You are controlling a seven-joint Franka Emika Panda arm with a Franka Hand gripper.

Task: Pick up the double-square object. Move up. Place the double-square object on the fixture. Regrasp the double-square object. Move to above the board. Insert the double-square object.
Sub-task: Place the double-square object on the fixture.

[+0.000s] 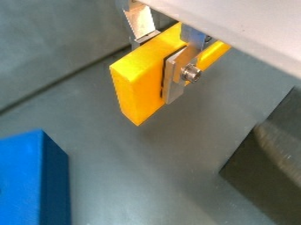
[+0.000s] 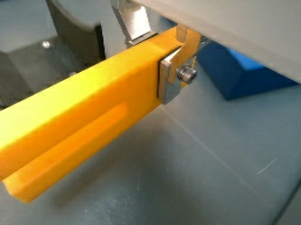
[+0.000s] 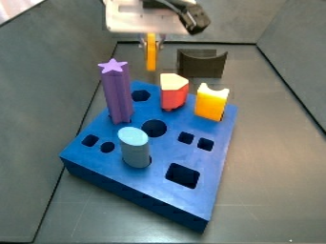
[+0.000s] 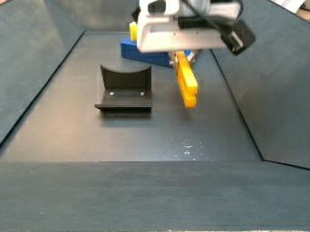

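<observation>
Item: double-square object (image 2: 83, 119), clamped in my gripper (image 2: 165, 54), aloft beside the fixture (image 4: 123, 88).
Handling: keep my hold firm, probably square it over the hollow before lowering.

dark grey floor (image 4: 133, 136), dark sloped walls (image 4: 43, 63)

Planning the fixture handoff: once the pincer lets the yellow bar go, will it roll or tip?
The bar, shut in the pincer above the floor, has flat faces, so probably won't roll. Long and slim, it would likely tip on end. It looks rigid.
</observation>
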